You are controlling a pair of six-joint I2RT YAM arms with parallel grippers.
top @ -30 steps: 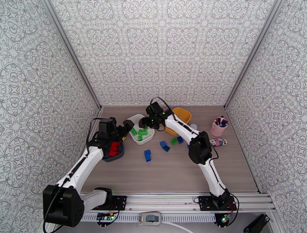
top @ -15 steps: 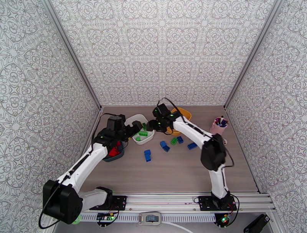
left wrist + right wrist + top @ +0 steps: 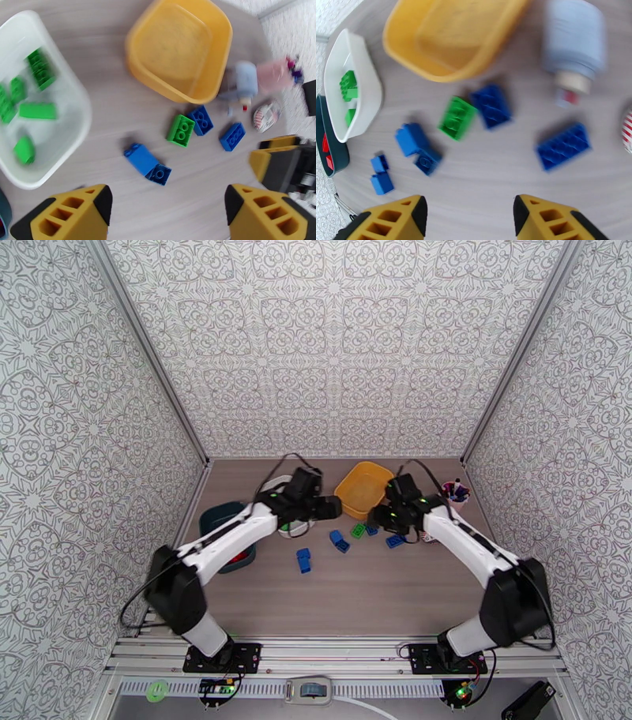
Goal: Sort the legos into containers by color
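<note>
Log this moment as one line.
left hand: open, empty | right hand: open, empty | yellow tray: empty | white tray: green bricks | table: one loose green brick, blue bricks

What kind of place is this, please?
Probably a robot test booth, not a home: patterned white wall panels enclose a wood-grain tabletop, two white robot arms are bolted to a metal rail, and small studded plastic bricks lie about.
</note>
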